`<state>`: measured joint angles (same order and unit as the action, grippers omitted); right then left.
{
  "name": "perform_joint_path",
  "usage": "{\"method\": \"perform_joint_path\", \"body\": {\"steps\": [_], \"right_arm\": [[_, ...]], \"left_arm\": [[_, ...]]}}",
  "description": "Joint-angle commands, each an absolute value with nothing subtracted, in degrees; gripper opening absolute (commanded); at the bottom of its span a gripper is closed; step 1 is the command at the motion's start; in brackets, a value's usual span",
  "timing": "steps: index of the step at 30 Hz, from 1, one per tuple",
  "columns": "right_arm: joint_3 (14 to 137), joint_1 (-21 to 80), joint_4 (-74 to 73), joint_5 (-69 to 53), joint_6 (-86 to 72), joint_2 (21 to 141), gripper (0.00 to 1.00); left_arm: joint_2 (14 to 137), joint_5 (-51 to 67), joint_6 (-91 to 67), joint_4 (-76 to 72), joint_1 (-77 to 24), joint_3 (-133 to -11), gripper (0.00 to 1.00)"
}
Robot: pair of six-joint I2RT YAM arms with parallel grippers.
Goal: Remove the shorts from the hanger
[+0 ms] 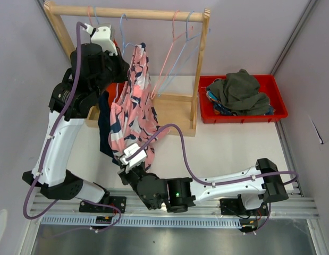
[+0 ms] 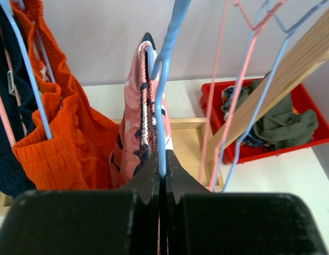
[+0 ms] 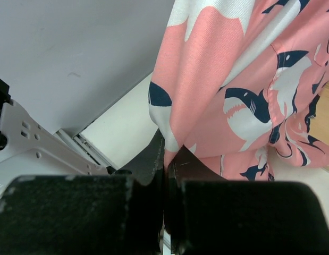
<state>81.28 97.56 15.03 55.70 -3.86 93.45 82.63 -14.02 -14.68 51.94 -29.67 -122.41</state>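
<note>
Wooden rack [image 1: 153,14] at back of table [image 1: 228,149], red bin [image 1: 244,119] just to its R.

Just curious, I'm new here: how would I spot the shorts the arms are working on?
Look at the wooden rack at the back. Beside plain orange shorts and navy shorts hangs a pink pair on a blue hanger; only it has a shark print.

Inspector: What finish are the pink shorts [image 2: 133,106] showing?
Assessor: Matt, fine-woven cloth, the print sitting flat. At nine o'clock, the orange shorts [image 2: 68,143] are showing a crinkled weave.
Inspector: Hardware?
Assessor: The blue hanger [image 2: 174,32] is gleaming like smooth coated wire. The rack [image 1: 127,11] is reading as bare wood, the red bin [image 1: 244,118] as glossy plastic. The right gripper [image 3: 167,159] is showing grainy matt black.
</note>
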Motion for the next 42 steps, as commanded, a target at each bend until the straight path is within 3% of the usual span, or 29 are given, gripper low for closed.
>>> {"method": "perform_joint_path", "body": {"steps": [1,30,38,42], "right_arm": [[82.79,101.86,13.71,50.8,-6.15,95.89,0.0],[78.05,103.63,18.81,53.78,-2.2,92.9,0.0],[78.48,90.63,19.08,49.14,3.68,90.27,0.0],[81.29,81.67,16.27,44.3,3.87,88.69,0.0]], "left_arm": [[83.14,-18.54,-10.38,35.95,-27.25,-122.43,0.0],[86.31,-13.37,-12.56,40.6,-23.91,-128.85,0.0],[76.92,-3.78,-14.68,56.05,-24.87,-119.02,0.0],[66.64,-2.11,-16.61,56.78,-26.36,-107.68,0.0]]}}
